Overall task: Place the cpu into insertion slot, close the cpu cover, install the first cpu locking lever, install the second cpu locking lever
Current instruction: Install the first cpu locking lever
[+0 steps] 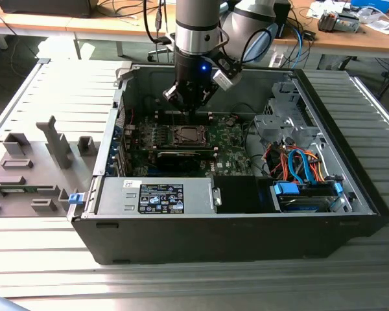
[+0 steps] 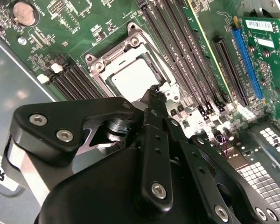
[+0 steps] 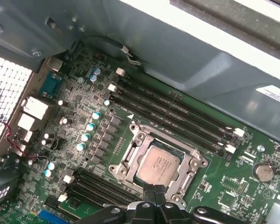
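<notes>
The cpu lies flat in the insertion slot on the green board, its silver-grey top showing through the cut-out. The cpu cover lies down around it as a silver frame. In the second wrist view the cpu and the cpu cover sit just beyond the black fingers. My gripper is shut with nothing between its fingers, its tips at the edge of the socket frame. In the exterior view the gripper hangs just above the insertion slot inside the open computer case.
Black memory slots run beside the socket. A long card lies in front of it. A metal power supply box lines the case's front wall, and cabled drive bays fill the exterior view's right. A grey fixture stands outside on the left.
</notes>
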Tool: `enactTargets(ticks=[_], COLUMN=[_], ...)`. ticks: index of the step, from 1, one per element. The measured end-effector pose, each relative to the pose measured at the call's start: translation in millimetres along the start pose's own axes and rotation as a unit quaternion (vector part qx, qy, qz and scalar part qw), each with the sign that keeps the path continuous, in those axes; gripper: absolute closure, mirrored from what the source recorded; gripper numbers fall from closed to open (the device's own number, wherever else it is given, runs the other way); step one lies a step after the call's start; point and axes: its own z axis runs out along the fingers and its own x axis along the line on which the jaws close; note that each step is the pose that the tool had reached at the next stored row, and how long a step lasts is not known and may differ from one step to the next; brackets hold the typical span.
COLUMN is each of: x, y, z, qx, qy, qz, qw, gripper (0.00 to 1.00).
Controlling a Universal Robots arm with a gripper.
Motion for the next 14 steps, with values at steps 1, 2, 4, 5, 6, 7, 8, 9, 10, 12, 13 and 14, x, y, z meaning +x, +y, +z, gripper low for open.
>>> enactTargets(ticks=[1,2,4,5,6,7,8,9,10,12,13,14], x=[0.0,0.0,0.0,0.0,0.0,0.0,0.0,0.0,0.0,0.0,0.0,0.0], y=[0.0,0.0,0.0,0.0,0.0,0.0,0.0,0.0,0.0,0.0,0.0,0.0], z=[0.0,0.1,0.1,0.1,0.2,0.2,0.3,0.3,0.3,0.3,0.3,0.4], qx=[0.0003,0.0006,0.0009,0.0011,0.0012,0.0015,0.0019,0.0022,0.0022,0.0024,0.0025,0.0026], qy=[0.0003,0.0009,0.0015,0.0018,0.002,0.0024,0.0029,0.0032,0.0033,0.0037,0.0039,0.0042], qz=[0.005,0.017,0.027,0.033,0.037,0.044,0.052,0.058,0.062,0.07,0.074,0.08], qw=[0.99999,0.99986,0.99964,0.99947,0.99931,0.99905,0.99865,0.99831,0.9981,0.99755,0.99728,0.99678], gripper=[0.89,0.89,0.89,0.89,0.89,0.89,0.89,0.89,0.89,0.89,0.89,0.89])
